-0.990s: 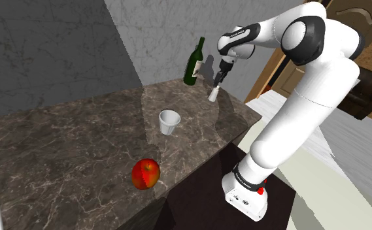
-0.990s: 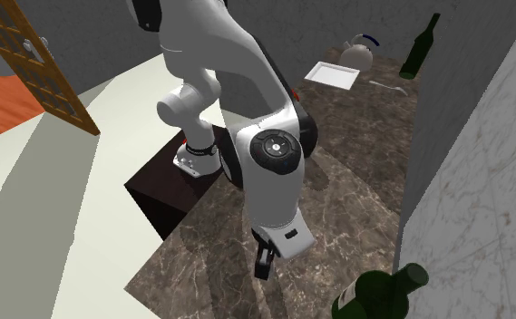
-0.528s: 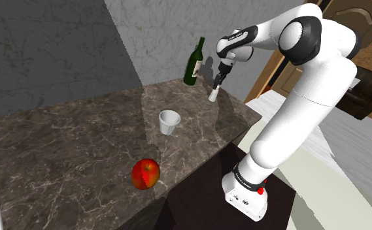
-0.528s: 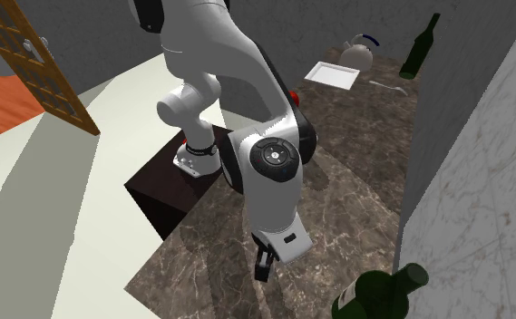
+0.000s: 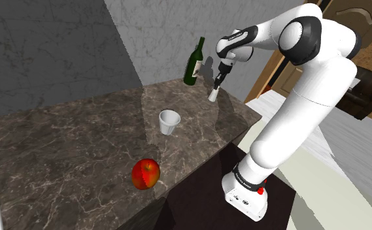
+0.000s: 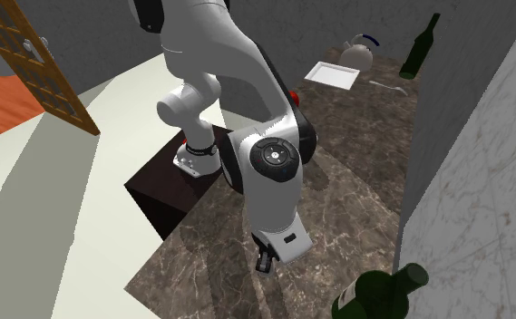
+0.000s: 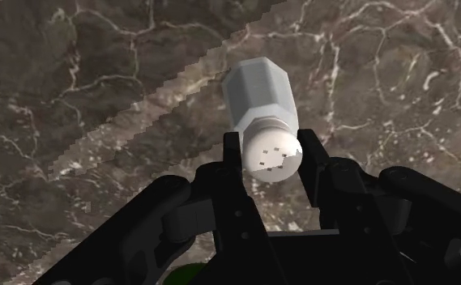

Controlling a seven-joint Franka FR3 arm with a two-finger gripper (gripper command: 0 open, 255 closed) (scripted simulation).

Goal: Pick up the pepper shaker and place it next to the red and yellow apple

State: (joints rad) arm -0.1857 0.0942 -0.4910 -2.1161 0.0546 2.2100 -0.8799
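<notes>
The pepper shaker, a pale grey faceted body with a white holed cap, stands on the dark marble countertop near its far corner. My gripper is shut on the shaker's cap, one black finger on each side. From the shoulder view the gripper comes down on the shaker from above. The red and yellow apple lies near the counter's front edge, well away from the shaker. In the second exterior view the gripper hangs below the white forearm.
A white cup stands between shaker and apple. A green bottle stands just beyond the shaker by the grey wall. The second exterior view shows another green bottle, a kettle and a white plate at the counter's far end.
The fingers have closed from wide apart onto the shaker's cap. The arm's elbow shifted slightly a second ago and has held still since.
</notes>
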